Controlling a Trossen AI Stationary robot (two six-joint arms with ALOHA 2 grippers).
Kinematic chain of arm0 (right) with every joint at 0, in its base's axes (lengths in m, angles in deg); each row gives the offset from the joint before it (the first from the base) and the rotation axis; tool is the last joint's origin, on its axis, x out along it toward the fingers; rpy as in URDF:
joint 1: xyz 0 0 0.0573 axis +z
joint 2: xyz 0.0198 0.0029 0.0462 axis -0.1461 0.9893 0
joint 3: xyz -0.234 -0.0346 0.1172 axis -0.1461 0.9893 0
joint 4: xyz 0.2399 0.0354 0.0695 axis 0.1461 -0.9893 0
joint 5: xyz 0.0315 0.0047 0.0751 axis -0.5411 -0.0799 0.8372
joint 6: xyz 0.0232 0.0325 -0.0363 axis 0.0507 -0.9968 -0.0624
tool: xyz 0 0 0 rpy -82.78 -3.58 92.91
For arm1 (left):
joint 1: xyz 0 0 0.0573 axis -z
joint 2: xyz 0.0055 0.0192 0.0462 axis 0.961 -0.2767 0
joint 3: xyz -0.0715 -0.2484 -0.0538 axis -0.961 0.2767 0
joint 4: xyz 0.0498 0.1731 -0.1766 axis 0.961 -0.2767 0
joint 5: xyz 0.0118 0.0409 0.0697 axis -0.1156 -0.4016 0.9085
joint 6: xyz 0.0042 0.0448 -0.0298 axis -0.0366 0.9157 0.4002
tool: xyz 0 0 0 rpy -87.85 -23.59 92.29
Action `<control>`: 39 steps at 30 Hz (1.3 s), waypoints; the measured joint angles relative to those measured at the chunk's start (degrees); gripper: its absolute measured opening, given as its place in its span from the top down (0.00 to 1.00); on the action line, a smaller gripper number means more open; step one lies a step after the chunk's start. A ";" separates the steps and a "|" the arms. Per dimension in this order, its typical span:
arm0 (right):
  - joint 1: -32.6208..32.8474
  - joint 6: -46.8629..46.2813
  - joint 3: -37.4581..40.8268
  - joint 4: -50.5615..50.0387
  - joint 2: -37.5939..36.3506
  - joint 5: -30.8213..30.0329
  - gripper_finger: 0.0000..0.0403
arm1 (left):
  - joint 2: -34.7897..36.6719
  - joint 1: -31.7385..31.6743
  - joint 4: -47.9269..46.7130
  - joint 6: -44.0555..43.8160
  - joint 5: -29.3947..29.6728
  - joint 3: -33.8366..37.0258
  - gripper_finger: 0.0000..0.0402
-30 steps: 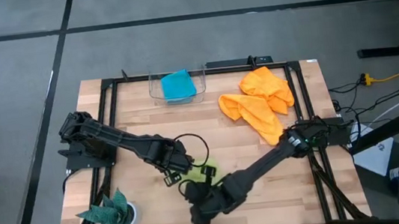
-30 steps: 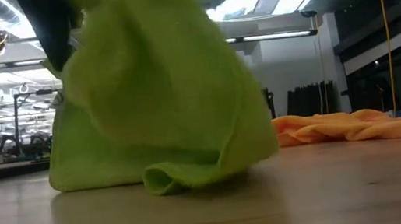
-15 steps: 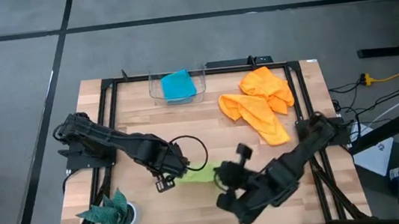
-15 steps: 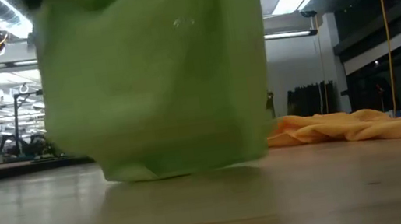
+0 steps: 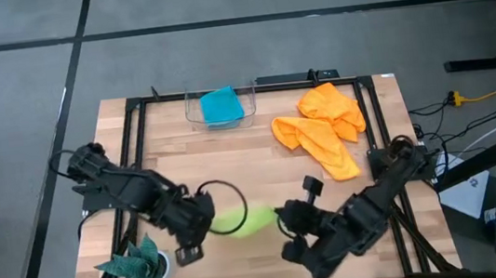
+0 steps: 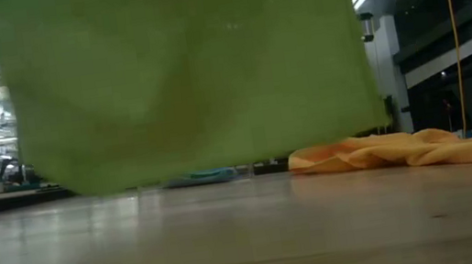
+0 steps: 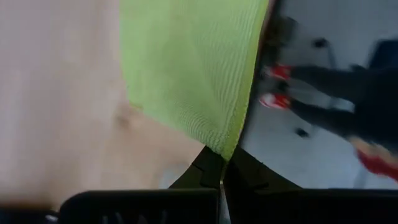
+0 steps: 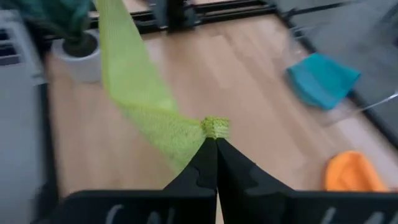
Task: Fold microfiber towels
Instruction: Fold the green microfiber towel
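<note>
The lime-green towel (image 5: 239, 220) hangs spread between my two grippers over the near middle of the table. Its lower edge (image 6: 204, 169) is clear of the wood. My left gripper (image 5: 207, 220) is shut on the towel's left end, and my right gripper (image 5: 280, 218) is shut on its right end. The turquoise-blue towel (image 5: 221, 106) lies in a clear bin (image 5: 194, 115) at the far edge. Two orange towels (image 5: 322, 129) lie bunched on the table at the far right. My left gripper pinches a corner of the green towel (image 7: 222, 148) between its two fingertips, coming steeply from above. The cloth runs away from the fingers toward my right gripper and hangs clear of the table. My right gripper pinches a bunched corner of the green towel (image 8: 215, 127) between its two fingertips, slanting down from the table's right. From there the cloth stretches as a band toward my left gripper, off the table.
A dark teal spiky-edged plant in a small white pot (image 5: 136, 267) stands at the near left corner, close to my left arm. A black frame (image 5: 132, 105) runs around the table. Bare wood (image 5: 232, 164) lies between the held towel and the bin.
Both grippers have risen and drawn apart, the left toward the table's left edge, the right toward its right edge. The green towel, earlier heaped on the wood, has been lifted clear and spread out between them.
</note>
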 joint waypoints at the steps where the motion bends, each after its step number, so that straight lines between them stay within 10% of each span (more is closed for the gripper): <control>1: 0.53 -0.56 -1.07 -0.18 0.00 1.23 1.00 | 0.00 0.86 0.00 -0.96 -1.40 -0.69 1.00; 11: 0.14 -4.20 -0.81 2.69 -0.97 6.89 1.00 | 0.00 4.54 0.19 -4.37 -2.06 -3.76 1.00; 19: -8.12 -1.66 13.59 3.14 -0.57 7.20 1.00 | -0.02 -1.52 0.00 4.00 0.85 12.35 1.00; 29: -19.23 2.01 35.57 18.89 -0.48 -2.87 1.00 | -0.02 -12.07 -0.01 13.80 25.61 30.91 1.00; 39: -21.84 3.31 38.49 23.65 -0.48 -3.46 1.00 | -0.04 -16.92 6.42 17.94 26.08 39.55 1.00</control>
